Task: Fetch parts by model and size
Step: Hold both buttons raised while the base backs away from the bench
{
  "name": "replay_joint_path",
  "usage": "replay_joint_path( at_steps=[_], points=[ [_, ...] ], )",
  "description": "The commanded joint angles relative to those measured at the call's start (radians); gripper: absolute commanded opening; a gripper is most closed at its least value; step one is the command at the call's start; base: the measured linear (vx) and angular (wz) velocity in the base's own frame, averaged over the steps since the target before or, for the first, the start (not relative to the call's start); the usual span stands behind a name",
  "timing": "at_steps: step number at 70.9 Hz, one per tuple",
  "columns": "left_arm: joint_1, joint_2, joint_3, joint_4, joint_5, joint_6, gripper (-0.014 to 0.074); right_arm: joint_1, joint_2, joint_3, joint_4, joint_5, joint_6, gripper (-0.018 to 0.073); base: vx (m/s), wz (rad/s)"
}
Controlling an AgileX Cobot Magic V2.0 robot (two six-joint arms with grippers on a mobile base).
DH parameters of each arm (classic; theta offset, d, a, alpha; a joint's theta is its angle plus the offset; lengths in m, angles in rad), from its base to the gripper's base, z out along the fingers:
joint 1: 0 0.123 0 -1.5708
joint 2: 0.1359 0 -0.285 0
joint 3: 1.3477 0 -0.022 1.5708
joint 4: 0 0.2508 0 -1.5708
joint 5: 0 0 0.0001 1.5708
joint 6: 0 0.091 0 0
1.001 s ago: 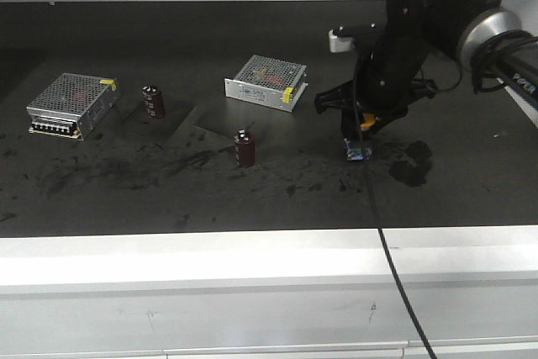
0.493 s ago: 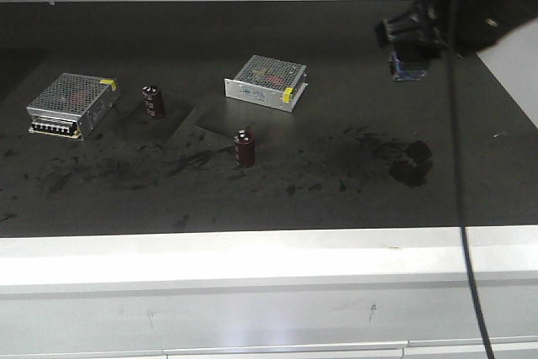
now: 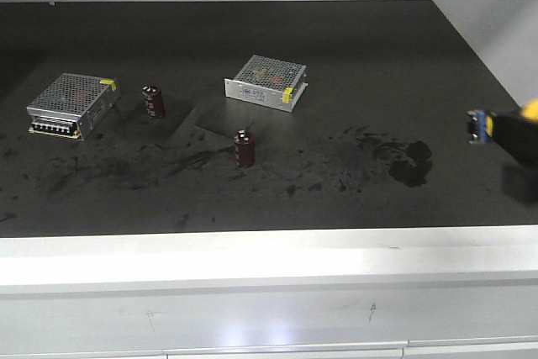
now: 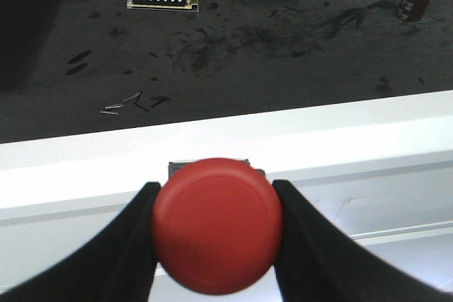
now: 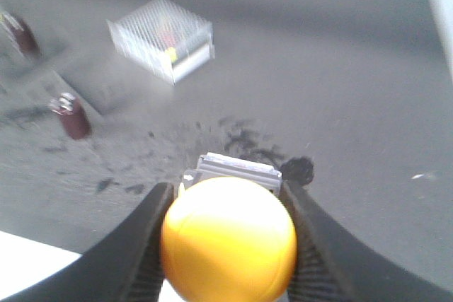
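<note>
left tool [image 4: 215,235] pinches the red-capped switch [image 4: 218,217], held off the counter [image 4: 340,61], out by its white front edge. right tool [image 5: 225,245] pinches the yellow-capped switch [image 5: 228,235], lifted above the smudged counter.

No legible text or markings.

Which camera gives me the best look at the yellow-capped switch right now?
The right wrist view: the yellow-capped switch fills the lower centre, held in the right gripper. The front view catches only a yellow sliver and its blue-marked base at the right edge. The left wrist view shows the red-capped switch instead.
</note>
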Motion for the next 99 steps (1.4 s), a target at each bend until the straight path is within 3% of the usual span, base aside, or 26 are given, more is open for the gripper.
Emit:
replay_joint_path(
  at_steps=[1, 19, 53, 99],
  points=[
    [-0.002, 0.011, -0.025, 0.0, -0.067, 0.0, -0.0006, -0.003, -0.126, 0.069, 0.008, -0.145, -0.009, -0.001, 0.0, 0.0],
    [-0.002, 0.011, -0.025, 0.0, -0.067, 0.0, -0.0006, -0.003, -0.256, 0.193, 0.027, -0.109, -0.009, -0.0008, 0.0, 0.0],
    [-0.002, 0.011, -0.025, 0.0, -0.067, 0.0, -0.0006, -0.003, -0.255, 0.198, 0.009, -0.01, -0.01, -0.0008, 0.0, 0.0],
    [-0.002, 0.011, -0.025, 0.001, -0.068, 0.0, -0.0006, -0.003, -0.255, 0.198, 0.009, -0.008, -0.01, -0.0008, -0.01, 0.06]
  ],
)
